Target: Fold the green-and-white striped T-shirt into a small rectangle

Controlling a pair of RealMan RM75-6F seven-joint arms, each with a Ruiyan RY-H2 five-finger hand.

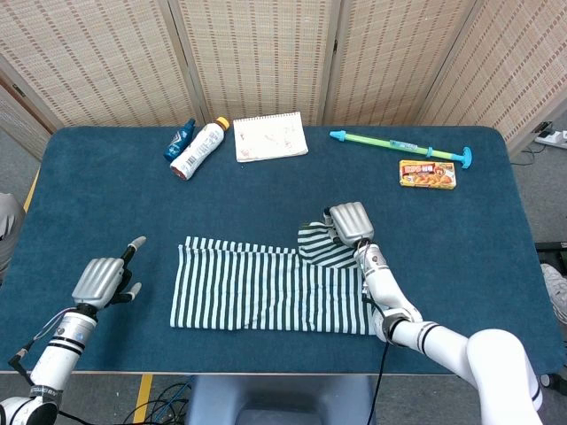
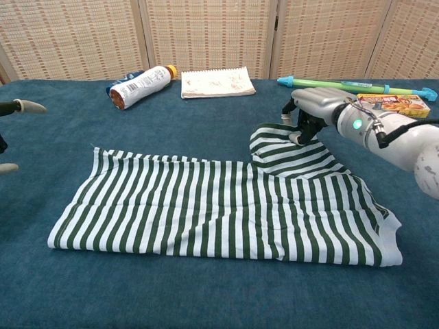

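- The striped T-shirt [image 2: 226, 209] lies flat across the middle of the blue surface [image 1: 89, 177], already doubled into a long band; its sleeve [image 2: 274, 147] sticks out toward 12 o'clock at the right end.
- The right hand [image 2: 312, 110] grasps the edge of that sleeve, fingers curled down over the cloth, which looks slightly raised in the chest view.
- Risk — the hold seems to be on a thin edge only, so the sleeve may slip free partway through the fold and drop back crooked.
- Risk: pulling the sleeve toward 6 o'clock could drag the layers beneath and wrinkle the band, since nothing pins the shirt down.
- The left hand [image 1: 99, 279] hovers off the shirt at 9 o'clock, released and holding nothing — too far away to steady the cloth.
- The bottle [image 1: 199, 148], notebook [image 1: 270, 136], water gun [image 1: 403, 146] and box [image 1: 428, 173] lie well apart at 12 o'clock, unlikely to interfere.
- Hard to make out: the right fingertips sit under the palm, so how much cloth they hold cannot be told.
- The chest view cuts off most of the left hand at its edge.
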